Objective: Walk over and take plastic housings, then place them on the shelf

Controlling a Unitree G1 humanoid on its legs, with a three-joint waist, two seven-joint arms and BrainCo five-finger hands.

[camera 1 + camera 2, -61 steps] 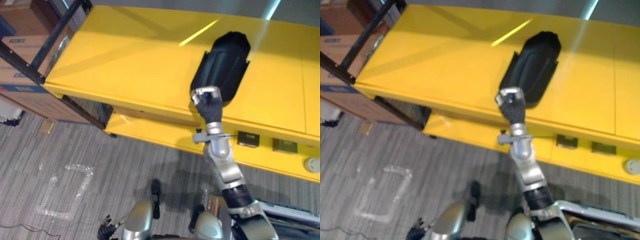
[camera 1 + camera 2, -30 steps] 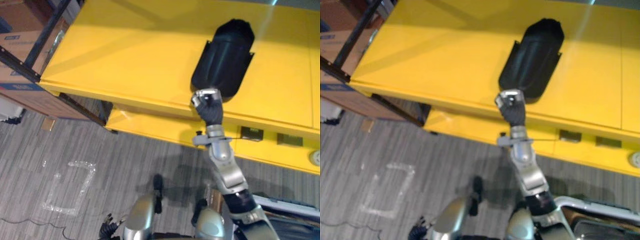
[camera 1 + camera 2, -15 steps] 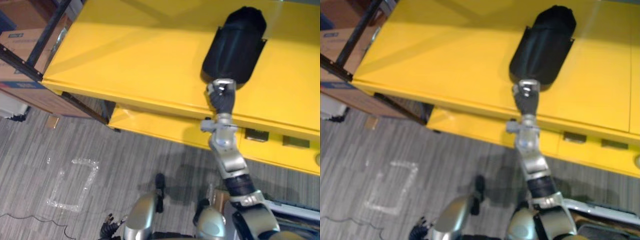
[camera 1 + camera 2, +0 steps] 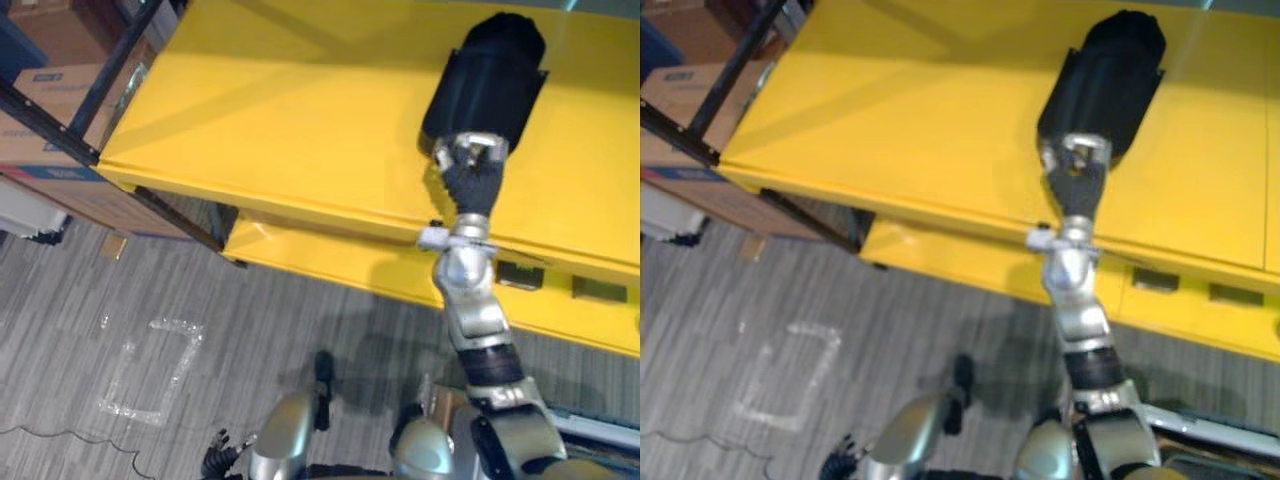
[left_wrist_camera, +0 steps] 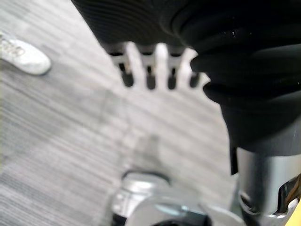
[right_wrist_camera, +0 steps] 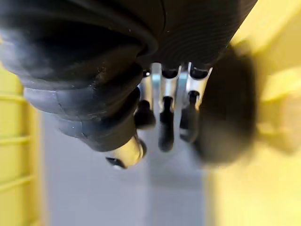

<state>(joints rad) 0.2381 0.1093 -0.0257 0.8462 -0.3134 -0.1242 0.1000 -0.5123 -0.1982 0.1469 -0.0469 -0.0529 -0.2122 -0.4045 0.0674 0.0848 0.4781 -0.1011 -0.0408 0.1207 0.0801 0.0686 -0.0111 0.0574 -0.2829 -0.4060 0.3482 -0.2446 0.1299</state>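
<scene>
**Right hand at the housing's near end: settle the part, then come away clean**

Right hand (image 4: pixel 470 172) reaches across the front edge of the yellow shelf (image 4: pixel 280 110) and meets the black housing (image 4: pixel 490 75) at its 6 o'clock end. Whether it grips that end or only rests against it I cannot tell, since the hand's back covers the contact from above and the wrist view is blurred there. The housing lies on the shelf top at about 1 o'clock in the head views. Its long axis runs from 6 toward 12 with a slight lean to 1, and its whole length looks to be on the yellow surface, back from the front edge.

Judged from that, the placing step looks nearly done, and what is left is the release. To do it well:

- Check that the housing sits flat before letting go, because a light shell like this could rock on the smooth surface.
- Loosen the hold without lifting, so the near end does not tip up.
- Draw the hand straight back toward 6 o'clock along the housing's axis. Pulling sideways could swing the part round or drag it toward the edge.
- Keep the wrist clear of the shelf's front lip on the way out.

Left hand (image 5: pixel 149 75) hangs low over the grey floor (image 4: pixel 150 300), fingers loose and empty. It need not help.
</scene>
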